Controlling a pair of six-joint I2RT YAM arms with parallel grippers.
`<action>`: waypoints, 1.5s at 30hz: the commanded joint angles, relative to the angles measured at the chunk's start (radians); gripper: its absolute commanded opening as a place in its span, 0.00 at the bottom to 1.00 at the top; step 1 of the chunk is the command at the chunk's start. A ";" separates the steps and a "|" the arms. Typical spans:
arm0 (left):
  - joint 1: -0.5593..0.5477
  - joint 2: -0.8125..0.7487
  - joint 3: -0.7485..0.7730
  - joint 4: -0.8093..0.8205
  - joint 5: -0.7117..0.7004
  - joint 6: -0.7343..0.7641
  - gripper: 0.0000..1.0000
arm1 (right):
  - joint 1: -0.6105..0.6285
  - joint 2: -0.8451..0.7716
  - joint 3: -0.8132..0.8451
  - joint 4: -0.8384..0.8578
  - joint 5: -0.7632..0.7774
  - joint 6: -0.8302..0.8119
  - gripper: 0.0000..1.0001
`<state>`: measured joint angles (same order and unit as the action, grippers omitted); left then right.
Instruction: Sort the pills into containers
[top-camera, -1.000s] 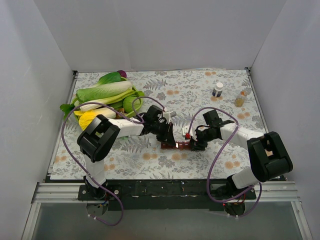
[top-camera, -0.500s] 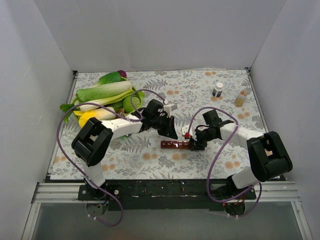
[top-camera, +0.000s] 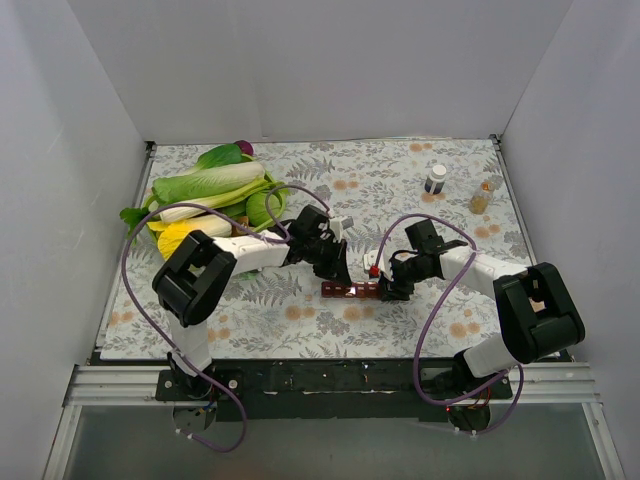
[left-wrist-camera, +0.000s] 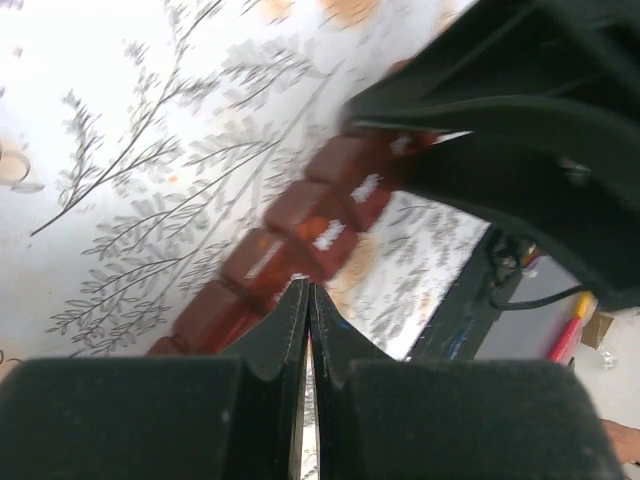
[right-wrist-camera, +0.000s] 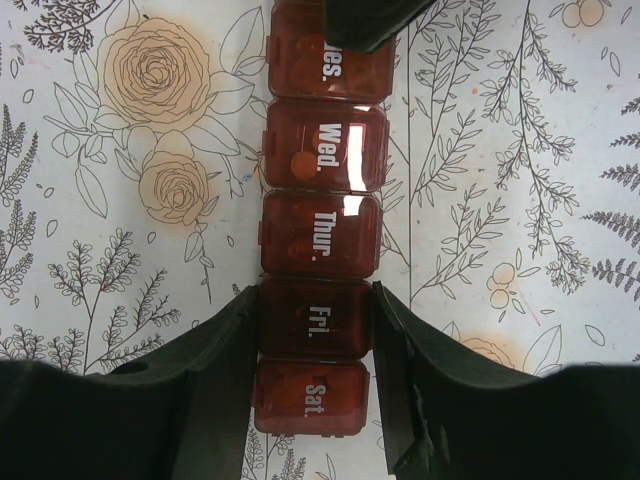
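Observation:
The containers are a dark-red strip of joined compartments (top-camera: 348, 290) lying mid-table, lids shut, labelled Wed., Thur., Fri., Sat. in the right wrist view (right-wrist-camera: 320, 240). A round orange pill (right-wrist-camera: 300, 165) shows through the Wed. lid. My right gripper (top-camera: 390, 286) is shut on the strip, its fingers (right-wrist-camera: 225, 350) pressed against both sides of the Fri. compartment (right-wrist-camera: 315, 320). My left gripper (top-camera: 338, 268) is shut and empty, its tip just above the strip's left part (left-wrist-camera: 300, 225). The left gripper's tip also shows at the top of the right wrist view (right-wrist-camera: 370, 20).
A pile of leafy vegetables (top-camera: 210, 195) lies at the back left. A small white-capped dark bottle (top-camera: 436, 179) and a small yellowish bottle (top-camera: 482, 197) stand at the back right. The right arm's cable (top-camera: 440, 290) loops near the strip.
My left gripper pulled back from the strip half a second ago and has now come down close over its left part again. The right gripper and the strip have stayed put.

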<state>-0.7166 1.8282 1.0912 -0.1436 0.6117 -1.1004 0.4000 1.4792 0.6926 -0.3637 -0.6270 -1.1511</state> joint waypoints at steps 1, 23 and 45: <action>-0.014 0.086 -0.010 -0.099 -0.064 0.040 0.00 | 0.008 0.047 -0.008 -0.050 0.093 0.011 0.42; -0.007 -0.213 0.046 -0.018 -0.181 -0.010 0.18 | 0.013 0.053 0.021 -0.058 0.098 0.056 0.70; 0.083 -0.837 -0.064 -0.092 -0.411 0.079 0.98 | -0.113 -0.455 0.274 -0.039 0.232 0.601 0.98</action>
<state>-0.6369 1.0573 0.9962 -0.1307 0.2558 -1.0687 0.3454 1.1687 0.9092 -0.5198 -0.4866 -0.8822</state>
